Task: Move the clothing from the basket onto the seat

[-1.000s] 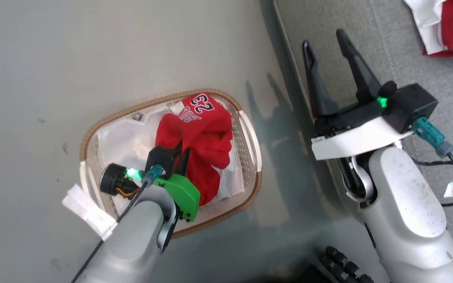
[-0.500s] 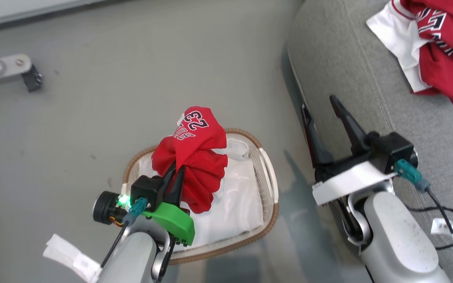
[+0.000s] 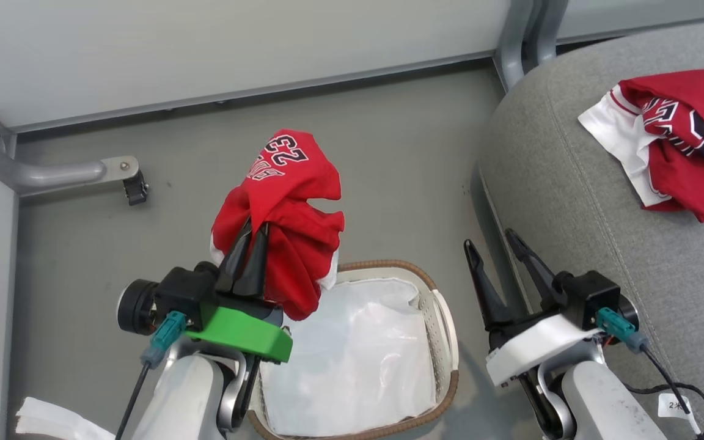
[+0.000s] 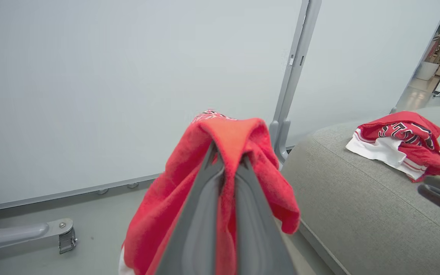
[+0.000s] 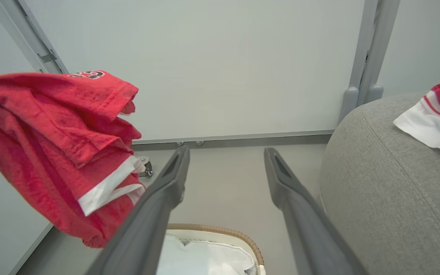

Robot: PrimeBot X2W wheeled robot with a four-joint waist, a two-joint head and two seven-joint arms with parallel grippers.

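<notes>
My left gripper (image 3: pixel 253 231) is shut on a red jersey (image 3: pixel 285 208) with "23" on it, held up in the air above and left of the basket (image 3: pixel 447 318). In the left wrist view the jersey (image 4: pixel 174 198) drapes over both sides of my closed gripper (image 4: pixel 225 152). The basket holds only its white lining sheet (image 3: pixel 352 360). My right gripper (image 3: pixel 489 239) stands open and empty between the basket and the grey seat (image 3: pixel 602 244). Another red and white jersey (image 3: pixel 676 140) lies on the seat. From the right wrist the held jersey (image 5: pixel 55 145) hangs at the left.
A pale wall panel (image 3: pixel 236 49) runs along the back, with a grey metal post (image 3: pixel 517 36) beside the seat. A grey bracket arm with a caster (image 3: pixel 83 174) juts over the floor at the left. Bare grey floor (image 3: pixel 401 159) lies between basket and wall.
My left gripper has lifted the red jersey out of the basket, leaving only the white sheet. The head camera has tilted up, so the wall and more of the seat show.
</notes>
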